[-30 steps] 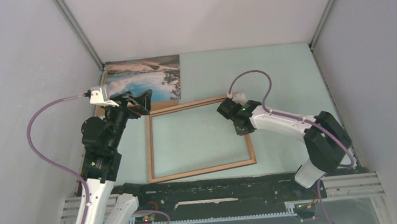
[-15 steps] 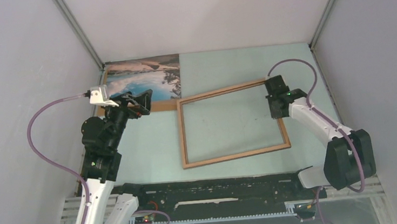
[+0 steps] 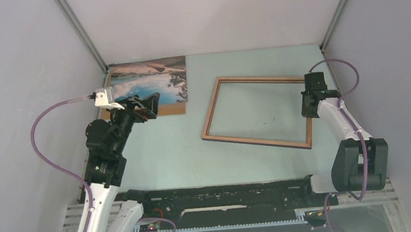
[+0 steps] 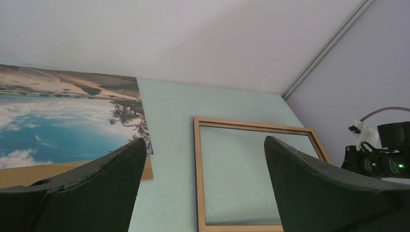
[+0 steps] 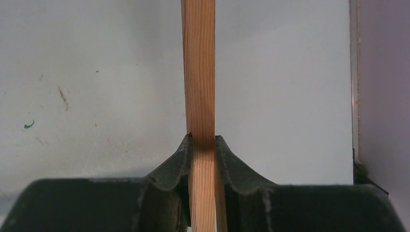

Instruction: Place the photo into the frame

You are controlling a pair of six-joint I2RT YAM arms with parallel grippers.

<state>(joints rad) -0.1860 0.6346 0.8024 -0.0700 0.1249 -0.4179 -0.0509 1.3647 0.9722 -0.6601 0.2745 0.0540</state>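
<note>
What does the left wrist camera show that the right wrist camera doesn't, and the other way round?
Only the left wrist view: the photo lying on a brown backing board, nearly the whole outline of the frame, the right arm beside it, and the left tool open and holding nothing.
Only the right wrist view: the right tool shut on one wooden rail of the frame, seen close up, plus small specks on the table.
Both: the frame's light wood and the pale table.
</note>
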